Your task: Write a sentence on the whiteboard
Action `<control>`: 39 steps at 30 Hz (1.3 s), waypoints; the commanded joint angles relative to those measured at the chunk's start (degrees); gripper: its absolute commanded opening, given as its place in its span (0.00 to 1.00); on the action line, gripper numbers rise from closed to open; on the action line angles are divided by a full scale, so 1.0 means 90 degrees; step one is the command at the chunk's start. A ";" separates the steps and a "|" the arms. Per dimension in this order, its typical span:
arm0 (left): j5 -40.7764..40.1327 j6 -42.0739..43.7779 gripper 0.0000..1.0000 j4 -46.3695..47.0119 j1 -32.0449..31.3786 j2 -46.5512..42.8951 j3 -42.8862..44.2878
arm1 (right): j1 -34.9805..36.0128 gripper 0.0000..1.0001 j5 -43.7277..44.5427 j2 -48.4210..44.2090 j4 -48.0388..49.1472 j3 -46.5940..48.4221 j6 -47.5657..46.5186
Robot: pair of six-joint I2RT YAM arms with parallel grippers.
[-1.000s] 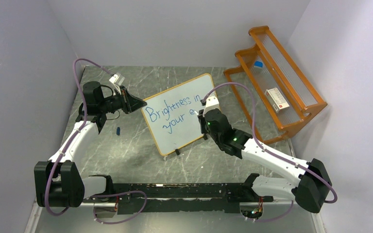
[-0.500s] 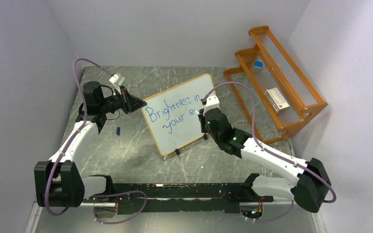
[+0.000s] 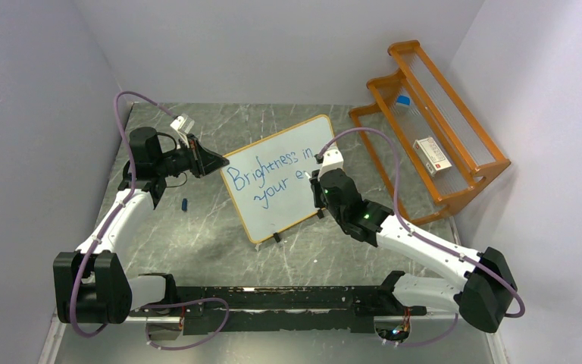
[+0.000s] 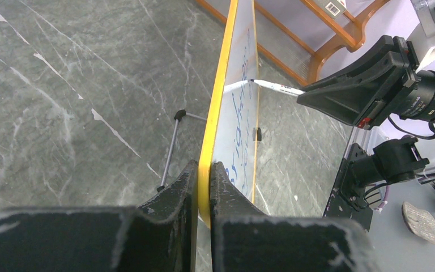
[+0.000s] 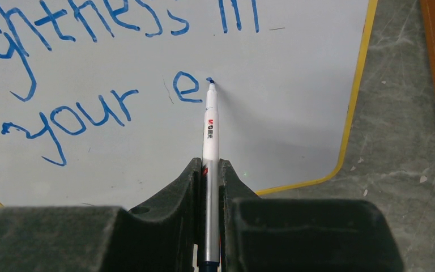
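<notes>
Blue lettering of the sentence [image 3: 267, 164] was seen to run as far as "Brightness in your e" on the whiteboard [image 3: 273, 216], which was stood tilted mid-table [image 3: 197, 227]. Its left edge was pinched between the closed jaws of the left gripper [image 4: 205, 170]; the marker [image 5: 209, 130] was clamped in the right gripper [image 5: 209, 165], its tip set against the board just right of the "e". The next letter would be best formed with light, even pressure, the board held firm and the baseline of "your" followed
</notes>
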 commanded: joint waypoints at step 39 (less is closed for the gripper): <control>-0.0525 0.0457 0.05 -0.0894 -0.0149 0.0304 -0.0226 | -0.0081 0.00 0.0261 0.0141 0.0186 0.0235 -0.0151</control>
